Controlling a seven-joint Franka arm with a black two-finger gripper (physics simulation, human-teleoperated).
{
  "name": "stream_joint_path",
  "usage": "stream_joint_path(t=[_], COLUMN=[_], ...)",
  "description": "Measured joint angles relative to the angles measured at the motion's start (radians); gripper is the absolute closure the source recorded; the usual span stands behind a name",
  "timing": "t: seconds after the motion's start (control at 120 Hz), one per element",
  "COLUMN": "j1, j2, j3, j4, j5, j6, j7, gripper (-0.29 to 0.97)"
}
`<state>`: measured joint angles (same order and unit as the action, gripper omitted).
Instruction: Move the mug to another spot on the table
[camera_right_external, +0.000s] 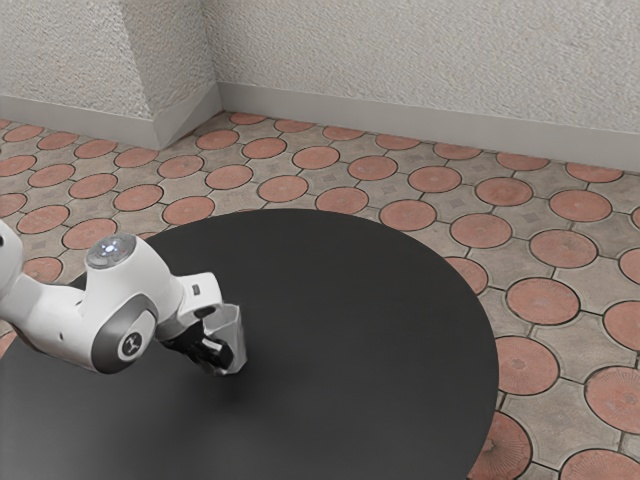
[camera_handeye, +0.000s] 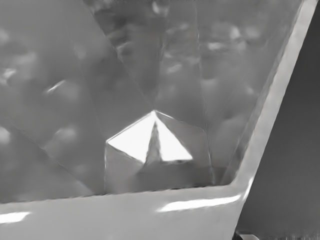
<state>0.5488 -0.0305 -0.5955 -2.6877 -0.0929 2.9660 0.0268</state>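
From the exterior view's left the white arm (camera_right_external: 100, 320) is seen reaching low over the round black bench (camera_right_external: 380, 330), and the pincer (camera_right_external: 212, 352) is set right against the grey, faceted mug (camera_right_external: 234, 338). The mug is found near the middle of the bench top as that view shows it, well inside the edge. Clamped on it, or merely set around it? That cannot be told, since the pincer and the mug's near side are merged into one dark patch. Nor can it be judged whether the mug is lifted or resting. A soft shadow (camera_right_external: 232, 385) is cast just below it, toward 6 o'clock.

In the wrist view the mug's inside is looked into. A pale rim (camera_handeye: 125, 212) is caught close under the hand, and a bright patch (camera_handeye: 150, 145) is lit at the bottom.

The step in hand is judged to be the grasp, or the very start of the carry. Next, a firm hold is to be confirmed. Then the mug is to be raised clear, kept upright and carried toward 3 o'clock, where a broad stretch of bench is offered, and set down away from the edge.

The arm's base is cut off at the left border, the bench's lower edge is cropped, and no handle can be made out.
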Motion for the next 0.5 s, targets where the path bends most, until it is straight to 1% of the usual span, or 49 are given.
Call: stream_joint_path(t=[0.092,0.2,0.333,0.5], j1=[0.003,0.005,0.004,0.000], j2=[-0.002,-0.003,-0.007,-0.015], j3=[-0.003,-0.008,-0.019,-0.022], j4=[-0.010,-0.025,-0.036,-0.048], j5=[-0.003,-0.020,-0.038,-0.052], j6=[-0.018,-0.031,-0.041,-0.047], j7=[-0.010,-0.024,-0.040,-0.055], gripper=[0.17,0.10,0.06,0.03])
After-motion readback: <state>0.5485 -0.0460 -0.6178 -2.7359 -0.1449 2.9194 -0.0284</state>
